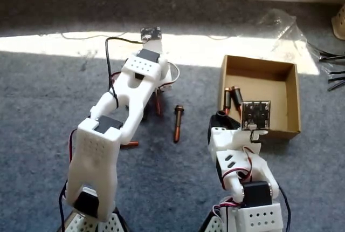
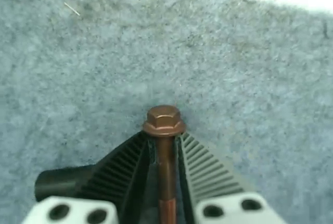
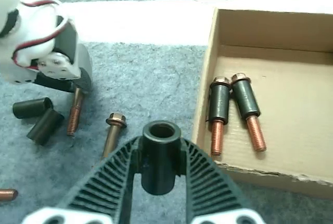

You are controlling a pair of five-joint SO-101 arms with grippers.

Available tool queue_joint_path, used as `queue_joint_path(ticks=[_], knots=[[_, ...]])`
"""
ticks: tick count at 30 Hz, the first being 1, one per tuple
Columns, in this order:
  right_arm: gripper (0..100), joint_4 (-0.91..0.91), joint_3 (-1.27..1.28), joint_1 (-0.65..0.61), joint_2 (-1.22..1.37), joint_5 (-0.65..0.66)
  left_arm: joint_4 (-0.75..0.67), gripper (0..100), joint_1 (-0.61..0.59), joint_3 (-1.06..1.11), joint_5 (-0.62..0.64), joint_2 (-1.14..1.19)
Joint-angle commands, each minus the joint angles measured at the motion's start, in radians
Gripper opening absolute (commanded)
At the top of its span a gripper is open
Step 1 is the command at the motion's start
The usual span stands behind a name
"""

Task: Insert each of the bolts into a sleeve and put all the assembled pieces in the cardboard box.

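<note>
1. Left end effector [image 2: 165, 141] is clenched on a bolt [image 2: 164, 121]. The shank runs between the jaws and the hex head sticks out past the tips. It is probably gripped this way to steady it for mating.
2. Right end effector [image 3: 158, 147] is grasping a sleeve [image 3: 158, 169] by its sides. The open bore is left uncovered, likely so a bolt can enter.
3. With one part in each arm, the step in hand looks like insertion off the carpet.
4. The box [image 3: 291, 26] sits at 2 o'clock from the right end effector, close by. That makes for a short drop-off once a piece is joined.
5. Two assembled pieces [image 3: 219, 104] lie side by side in the box against its 9 o'clock wall, so those two look done.
6. A loose bolt [image 3: 113, 130] lies on the carpet at 9 o'clock of the box, between the arms. Two spare sleeves [image 3: 32, 108] lie further out at 9 o'clock. Both are left as stock for the next rounds.
7. The worktop is covered in grey carpet [image 1: 43, 97], with a sunlit strip [image 1: 54, 43] across 12 o'clock.
8. A clear plastic bag [image 1: 280, 24] lies at 1 o'clock and dark cables [image 1: 334, 75] at 3 o'clock.
</note>
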Motion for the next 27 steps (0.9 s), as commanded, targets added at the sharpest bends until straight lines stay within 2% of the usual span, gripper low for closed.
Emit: queue_joint_path(ticks=[1, 7, 12, 17, 22, 25, 27], knots=[[0.5, -0.028, -0.007, -0.039, -0.012, 0.014, 0.140, 0, 0.054, -0.097, -0.163, -0.120], [0.5, -0.084, 0.051, -0.131, -0.012, 0.127, 0.210, 0, 0.061, -0.102, -0.203, -0.205], [0.5, -0.128, 0.087, -0.143, -0.012, 0.143, 0.288, 0, 0.061, -0.102, -0.206, -0.292], [0.5, -0.130, 0.088, -0.145, -0.012, 0.144, 0.359, 0, 0.061, -0.101, -0.338, -0.404], [0.5, -0.286, 0.168, -0.148, -0.012, 0.146, 0.423, 0, 0.051, -0.099, -0.367, -0.519], [0.5, -0.432, 0.265, -0.202, -0.012, 0.147, 0.465, 0, 0.051, -0.099, -0.367, -0.579], [0.5, -0.461, 0.311, -0.240, -0.012, 0.147, 0.491, 0, 0.051, -0.099, -0.367, -0.616]])
